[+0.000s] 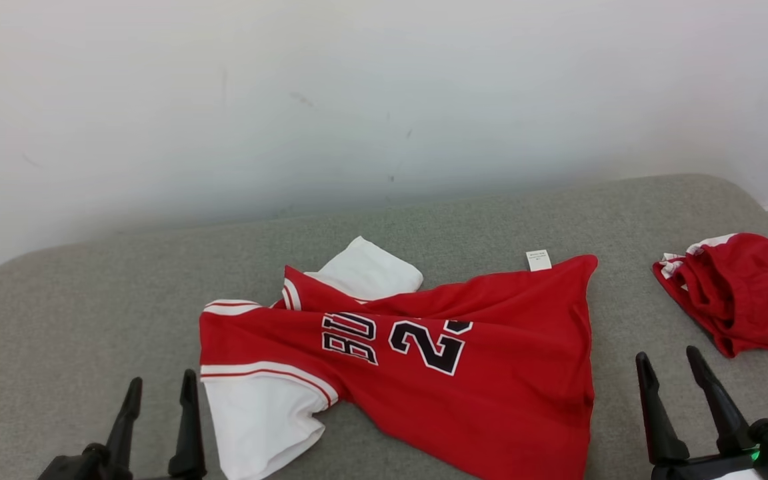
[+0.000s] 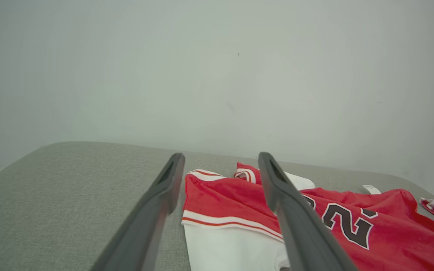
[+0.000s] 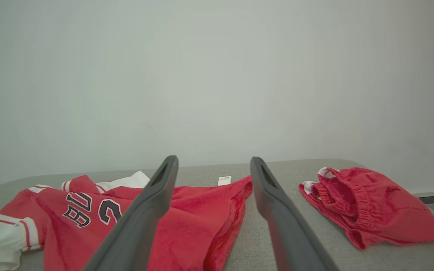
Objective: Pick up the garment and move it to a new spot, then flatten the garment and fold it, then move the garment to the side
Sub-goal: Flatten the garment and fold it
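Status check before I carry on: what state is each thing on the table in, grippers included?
Red jersey: lying rumpled and twisted on the grey table, not flattened, not folded, not gripped.
Red shorts: bunched in a heap near the table's right end, apart from the jersey.
Left gripper: open, empty, by the jersey's white sleeve.
Right gripper: open, empty, between jersey and shorts.

A faintly scuffed white wall [image 1: 384, 100] filled the upper frame; a grey fabric surface [image 1: 91, 300] with rounded corners spanned the lower part, evenly lit.
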{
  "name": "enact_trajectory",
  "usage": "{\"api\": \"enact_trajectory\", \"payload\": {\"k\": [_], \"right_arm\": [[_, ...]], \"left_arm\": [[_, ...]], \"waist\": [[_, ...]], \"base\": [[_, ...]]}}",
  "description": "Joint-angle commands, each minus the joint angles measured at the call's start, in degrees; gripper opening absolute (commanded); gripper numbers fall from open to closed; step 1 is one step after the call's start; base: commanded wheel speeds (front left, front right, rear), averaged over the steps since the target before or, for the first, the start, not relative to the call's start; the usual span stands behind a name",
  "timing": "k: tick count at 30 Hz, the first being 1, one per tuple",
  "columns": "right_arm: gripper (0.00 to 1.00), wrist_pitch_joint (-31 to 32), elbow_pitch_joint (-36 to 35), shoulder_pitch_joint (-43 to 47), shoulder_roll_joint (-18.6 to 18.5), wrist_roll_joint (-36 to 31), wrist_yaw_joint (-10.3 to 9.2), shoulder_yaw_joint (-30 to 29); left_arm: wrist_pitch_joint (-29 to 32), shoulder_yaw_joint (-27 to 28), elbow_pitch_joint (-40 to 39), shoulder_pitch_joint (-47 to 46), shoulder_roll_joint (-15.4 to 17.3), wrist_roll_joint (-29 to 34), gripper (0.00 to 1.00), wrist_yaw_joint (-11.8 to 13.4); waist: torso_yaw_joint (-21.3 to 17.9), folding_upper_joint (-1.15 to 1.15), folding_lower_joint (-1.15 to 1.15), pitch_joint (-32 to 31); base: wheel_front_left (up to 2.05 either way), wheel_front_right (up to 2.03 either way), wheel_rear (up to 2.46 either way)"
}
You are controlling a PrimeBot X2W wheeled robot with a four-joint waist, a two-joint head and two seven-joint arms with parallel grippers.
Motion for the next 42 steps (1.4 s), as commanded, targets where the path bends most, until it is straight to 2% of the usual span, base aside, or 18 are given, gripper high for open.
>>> {"api": "enact_trajectory", "payload": {"k": [1,17,30,33,38,42], "right_arm": [[1.0,-0.5,-0.11,0.78,-0.51,0.27,-0.15,0.49],[1.0,-1.51,0.77,0.62,-0.19,0.87,-0.15,3.03],[1.0,-1.47,1.51,0.54,-1.15,0.85,-0.15,4.05],[1.0,-1.24,1.85,2.4,-2.36,1.31,-0.15,2.25],[1.0,1.13,1.79,4.91,-4.19,2.64,-0.15,1.97],[1.0,5.69,3.06,6.42,-5.39,4.7,-0.15,4.87]], "left_arm": [[-0.08,0.73,-0.23,1.17,-0.22,1.23,1.0,-0.4],[-0.09,4.24,1.59,1.78,-3.06,4.29,1.0,-3.57],[-0.09,4.2,3.2,1.07,-3.81,5.28,1.0,-5.19],[-0.1,2.87,4.07,0.63,-3.81,5.17,1.0,-5.77],[2.32,1.65,5.14,0.58,-3.32,4.98,1.0,-6.04],[7.35,0.65,5.51,1.06,-3.09,4.53,1.0,-5.92]], "waist": [[0.16,0.0,0.0,-0.36],[1.41,0.0,0.0,-1.37],[1.61,0.0,0.0,-0.93],[1.9,0.0,0.0,-0.7],[1.89,0.0,0.0,-0.28],[1.69,0.0,0.0,0.22]], "base": [[0.0,0.0,0.0],[0.0,0.0,0.0],[0.0,0.0,0.0],[0.0,0.0,0.0],[0.0,0.0,0.0],[0.0,0.0,0.0]]}}
